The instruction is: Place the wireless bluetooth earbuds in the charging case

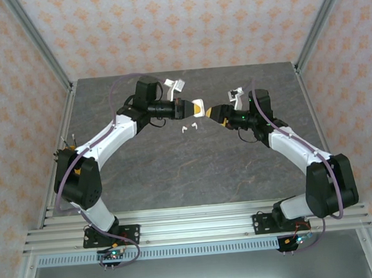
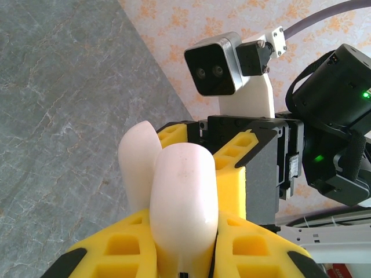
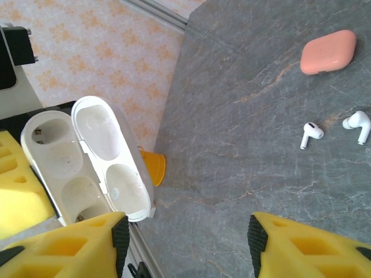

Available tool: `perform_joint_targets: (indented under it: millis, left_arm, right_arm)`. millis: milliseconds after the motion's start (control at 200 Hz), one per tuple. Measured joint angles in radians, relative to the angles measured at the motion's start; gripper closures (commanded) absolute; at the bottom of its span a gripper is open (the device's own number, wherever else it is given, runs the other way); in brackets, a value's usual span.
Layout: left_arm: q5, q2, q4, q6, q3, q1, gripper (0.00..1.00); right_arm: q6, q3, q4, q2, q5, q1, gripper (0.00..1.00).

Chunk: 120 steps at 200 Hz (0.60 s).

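My left gripper point(image 1: 193, 106) point(image 2: 184, 223) is shut on a white charging case point(image 1: 200, 105) point(image 2: 182, 191), held up above the table with its lid point(image 2: 139, 159) swung open. In the right wrist view that case point(image 3: 87, 162) gapes beside my left finger, and both of its wells look empty. My right gripper point(image 1: 215, 113) point(image 3: 185, 240) faces it closely, open, with only table between its fingers. Two white earbuds point(image 3: 312, 134) point(image 3: 358, 124) lie loose on the grey table, also small in the top view point(image 1: 189, 126), just below the two grippers.
A shut coral-pink case point(image 3: 328, 52) rests on the table point(image 1: 188, 171) beyond the earbuds. A small yellow bucket-like object point(image 3: 153, 168) shows by the table's edge. Patterned walls and metal frame posts point(image 1: 43, 47) enclose the table.
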Motion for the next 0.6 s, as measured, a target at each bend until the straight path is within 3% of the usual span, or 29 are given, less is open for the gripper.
perform_joint_targets:
  millis: [601]
  left_arm:
    - [0.01, 0.028, -0.053, 0.008, 0.037, -0.033, 0.97]
  right_arm:
    - [0.005, 0.028, 0.026, 0.034, -0.036, 0.0, 0.57]
